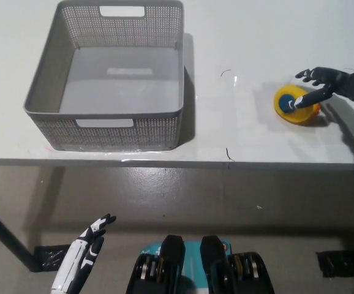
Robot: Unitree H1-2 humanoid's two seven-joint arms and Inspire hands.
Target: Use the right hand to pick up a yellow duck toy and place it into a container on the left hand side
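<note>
The yellow duck toy (294,105) with a blue spot lies on the white table (250,138) at the right. My black right hand (330,84) is open right behind it, fingers spread, one fingertip touching the duck's top by the blue spot. The grey mesh basket (106,125) stands on the left part of the table and holds nothing. My white left hand (85,251) rests low at the bottom left, below the table edge, fingers apart.
The table's front edge runs across the picture at mid height, with grey floor below it. A small dark mark (228,154) sits near the edge between basket and duck.
</note>
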